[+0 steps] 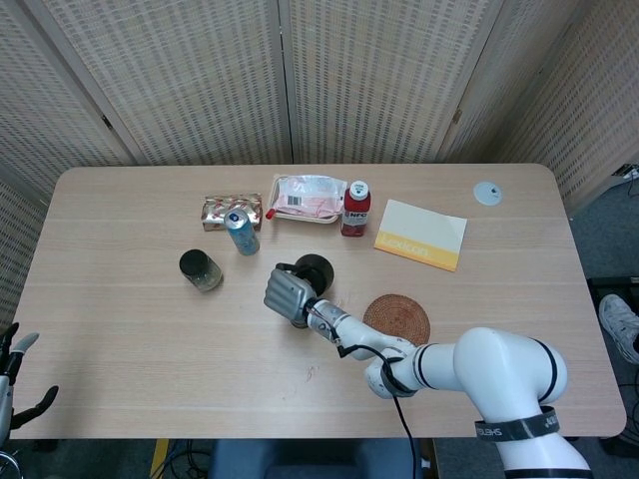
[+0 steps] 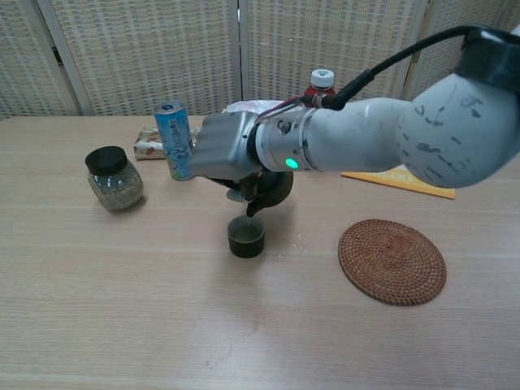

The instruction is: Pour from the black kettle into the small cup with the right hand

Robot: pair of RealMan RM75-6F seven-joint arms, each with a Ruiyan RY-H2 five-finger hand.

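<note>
Here the round black kettle [image 2: 272, 185] is held tipped by the silver right hand [image 2: 222, 149], mostly hidden behind it, spout just above the small dark cup [image 2: 245, 236]. Only the left hand's [image 1: 14, 384] spread fingertips are seen.

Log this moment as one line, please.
phase: pouring | right robot hand: holds black kettle | spout over small cup | left robot hand: idle

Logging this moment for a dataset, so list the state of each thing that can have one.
Right hand: grips the kettle.
Kettle: held off the table, tilted, spout down over the cup.
Cup: upright on the table.
Jar: upright, lid on.
Can: upright.
Red bottle: upright, capped.
Left hand: open, off the table edge.
</note>
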